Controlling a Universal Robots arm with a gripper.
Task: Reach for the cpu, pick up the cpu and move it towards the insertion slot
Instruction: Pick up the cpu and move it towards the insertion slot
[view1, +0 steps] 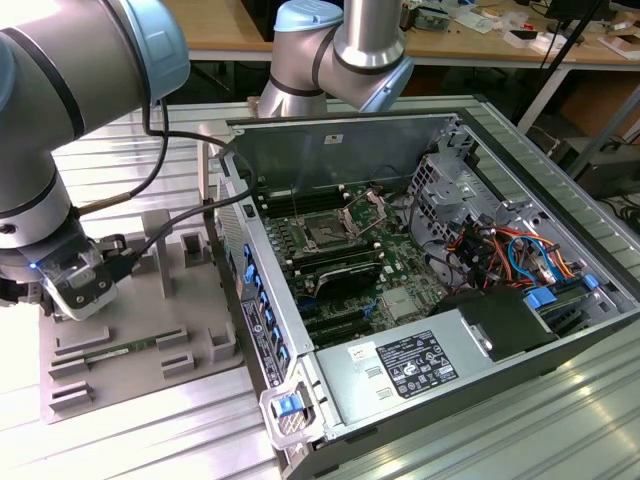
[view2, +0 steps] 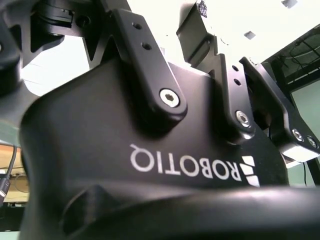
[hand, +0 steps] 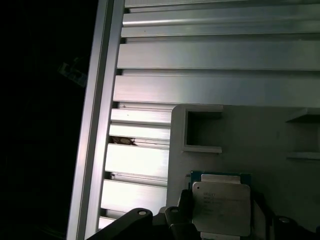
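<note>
In the first wrist view the cpu (hand: 221, 206), a small square chip with a silver top and a green rim, sits at the corner of the grey fixture plate (hand: 280, 135). My gripper (hand: 222, 220) is shut on it, with a black finger (hand: 183, 210) against each side. The exterior view has the gripper (view1: 68, 292) low over that plate (view1: 150, 330), at the exterior view's left. The insertion slot (view1: 327, 233) is a dark square socket on the green motherboard inside the open computer case. Its metal bracket (view1: 368, 206) is swung up. The slot lies far to the exterior view's right of the gripper.
A long green memory stick (view1: 118, 352) lies in the fixture plate. The case wall (view1: 255, 300) stands between plate and motherboard. A power supply (view1: 410, 365) and cable bundle (view1: 500, 250) occupy the case. Ribbed aluminium table (hand: 215, 55) ends at an edge rail (hand: 97, 125).
</note>
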